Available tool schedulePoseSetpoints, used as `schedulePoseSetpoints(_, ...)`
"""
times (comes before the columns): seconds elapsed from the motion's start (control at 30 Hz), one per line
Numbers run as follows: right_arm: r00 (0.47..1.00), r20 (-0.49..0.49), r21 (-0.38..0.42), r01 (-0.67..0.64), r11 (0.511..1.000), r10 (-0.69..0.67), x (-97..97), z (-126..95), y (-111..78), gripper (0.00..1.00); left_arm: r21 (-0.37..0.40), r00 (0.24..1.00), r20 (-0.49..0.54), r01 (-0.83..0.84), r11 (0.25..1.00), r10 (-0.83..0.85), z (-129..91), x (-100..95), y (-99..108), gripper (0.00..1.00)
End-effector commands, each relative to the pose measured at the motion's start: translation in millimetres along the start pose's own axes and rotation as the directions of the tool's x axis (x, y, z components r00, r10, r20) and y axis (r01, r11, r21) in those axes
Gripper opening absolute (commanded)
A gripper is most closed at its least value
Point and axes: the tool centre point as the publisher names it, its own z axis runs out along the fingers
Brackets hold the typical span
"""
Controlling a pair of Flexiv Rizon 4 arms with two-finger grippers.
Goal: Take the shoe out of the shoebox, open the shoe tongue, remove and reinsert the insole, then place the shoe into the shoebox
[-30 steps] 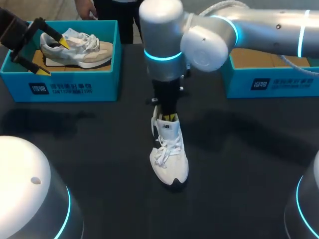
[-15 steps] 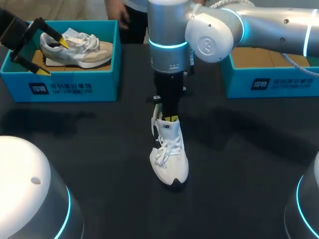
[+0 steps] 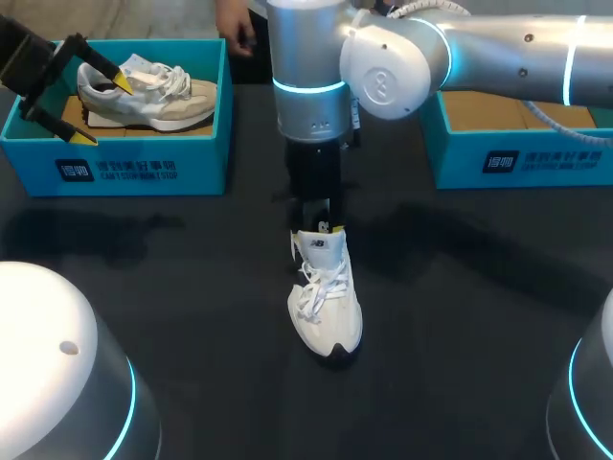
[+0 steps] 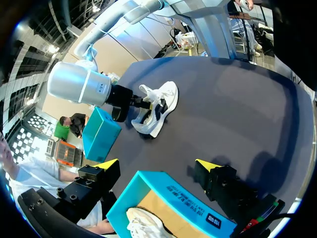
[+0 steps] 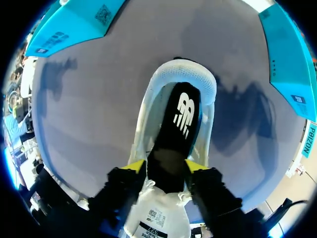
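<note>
A white shoe [image 3: 326, 297] stands upright mid-table, toe toward me. My right gripper [image 3: 323, 228] points straight down at its opening. In the right wrist view the gripper [image 5: 164, 166] is open, its yellow tips apart on either side of the black insole [image 5: 184, 111], which lies flat inside the shoe [image 5: 185, 69] ahead of the white tongue. My left gripper [image 3: 103, 107] hangs open over the left teal shoebox [image 3: 144, 168], above the heel of a beige shoe [image 3: 148, 96]. The left wrist view shows its gripper [image 4: 157, 166] wide open over that box [image 4: 168, 196], with the white shoe [image 4: 158, 106] far ahead.
A second teal shoebox [image 3: 517, 158] stands at the back right, its brown floor showing. My right arm's thick links hang over the table's middle back. Dark table surface lies bare around the white shoe.
My right arm's wrist and elbow links have shifted left above the shoe, and its fingers have come apart. The white shoe and my left arm have stayed put.
</note>
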Motion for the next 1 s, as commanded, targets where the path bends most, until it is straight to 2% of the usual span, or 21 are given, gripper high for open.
schedulePoseSetpoints(0.03,1.0,-0.002,0.007,-0.002,1.0,0.002,-0.5,2.4,1.1,1.0,-0.002,1.0,-0.003,0.0,1.0,0.0,-0.6,0.2,-0.6,1.0)
schedulePoseSetpoints(0.57,1.0,0.008,0.086,-0.002,0.996,0.001,-0.9,-3.4,-9.3,1.0,-0.002,1.0,-0.003,0.0,1.0,0.0,-0.6,0.2,-0.6,1.0)
schedulePoseSetpoints(1.0,0.999,0.031,0.117,-0.043,0.992,0.039,3.2,-22.1,-26.9,1.0,-0.002,1.0,-0.003,0.0,1.0,0.0,-0.6,0.2,-0.6,1.0)
